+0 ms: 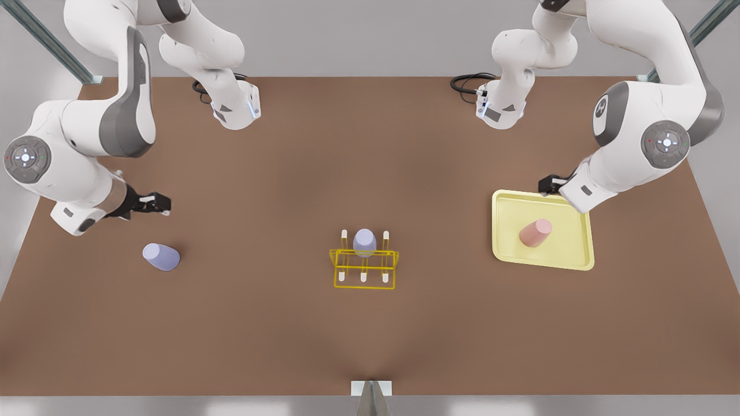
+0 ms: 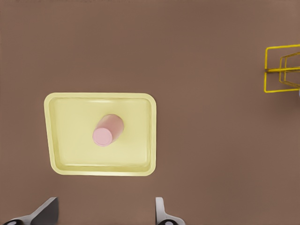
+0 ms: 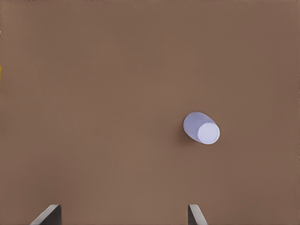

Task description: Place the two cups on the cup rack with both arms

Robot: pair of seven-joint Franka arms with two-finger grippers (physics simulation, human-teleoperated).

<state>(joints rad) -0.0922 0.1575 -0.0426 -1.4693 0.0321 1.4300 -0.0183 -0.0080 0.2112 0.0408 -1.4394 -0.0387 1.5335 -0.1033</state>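
Our left gripper [image 2: 105, 213] hangs above the pale-yellow tray [image 1: 578, 254], fingers spread wide and empty, touching nothing. The salmon pink cup [image 1: 535, 232] stands on that tray, at about 7 o'clock from the gripper in the front view.

Our right gripper [image 3: 124, 215] hangs over the bare brown table [image 1: 260, 323], fingers likewise spread and empty. The free lavender cup [image 1: 161, 257] rests on the table at 6 o'clock from it in the front view.

The cup rack [image 1: 364, 266] sits mid-table and already carries a second lavender cup [image 1: 365, 242] on a rear peg. We judge both grasps and both placements outstanding.
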